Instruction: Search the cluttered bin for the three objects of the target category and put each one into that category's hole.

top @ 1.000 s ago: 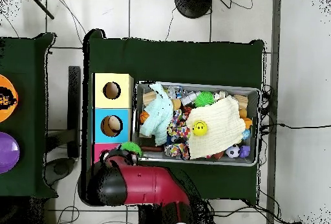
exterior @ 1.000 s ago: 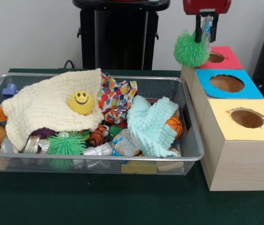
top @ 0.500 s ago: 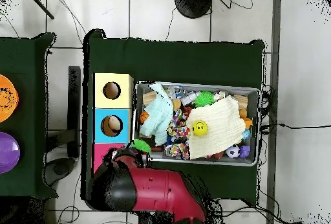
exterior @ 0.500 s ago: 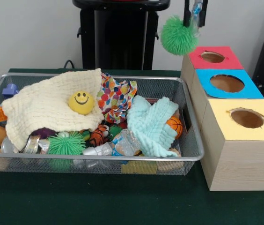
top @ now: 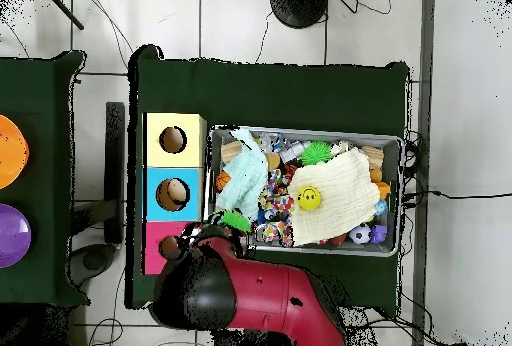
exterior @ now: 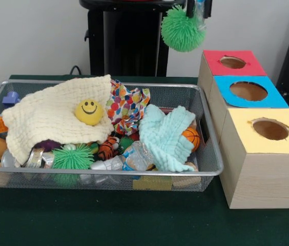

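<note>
Claw: clamped on clear plastic item, green ball clinging to its side, high, left of red box | Risk: clinging ball may slip off, dropping into bin.

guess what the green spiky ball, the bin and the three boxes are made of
Green spiky ball, hanging from the gripper: probably soft rubber, matte, covered in thin floppy spikes. Bin: wire mesh, silvery metal by its see-through grid and rim. Three boxes: look like wood, pale grain on the sides, with matte coloured tops, possibly paper.
</note>
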You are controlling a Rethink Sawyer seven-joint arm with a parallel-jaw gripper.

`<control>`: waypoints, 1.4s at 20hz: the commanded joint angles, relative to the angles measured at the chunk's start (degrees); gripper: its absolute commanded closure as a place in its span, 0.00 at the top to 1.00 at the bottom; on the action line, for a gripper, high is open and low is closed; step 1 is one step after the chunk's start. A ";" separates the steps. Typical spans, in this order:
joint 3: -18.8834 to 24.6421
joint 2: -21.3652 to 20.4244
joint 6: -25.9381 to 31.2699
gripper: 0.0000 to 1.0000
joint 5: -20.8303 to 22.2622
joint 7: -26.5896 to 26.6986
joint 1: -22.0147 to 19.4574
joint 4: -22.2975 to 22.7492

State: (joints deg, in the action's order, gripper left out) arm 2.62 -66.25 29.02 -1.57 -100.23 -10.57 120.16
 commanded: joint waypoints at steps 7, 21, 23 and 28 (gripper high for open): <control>6.63 6.45 -6.44 0.00 -2.23 -6.07 -1.51 0.54; 8.18 13.69 -6.69 0.00 -5.28 -9.34 2.15 -5.18; 7.79 14.21 -6.44 0.00 -5.29 -9.15 2.65 -6.20; 9.92 16.72 -9.86 0.00 -6.14 -8.33 1.42 -5.65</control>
State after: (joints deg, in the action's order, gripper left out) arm 7.20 -53.48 23.86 -4.70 -100.23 -8.25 118.27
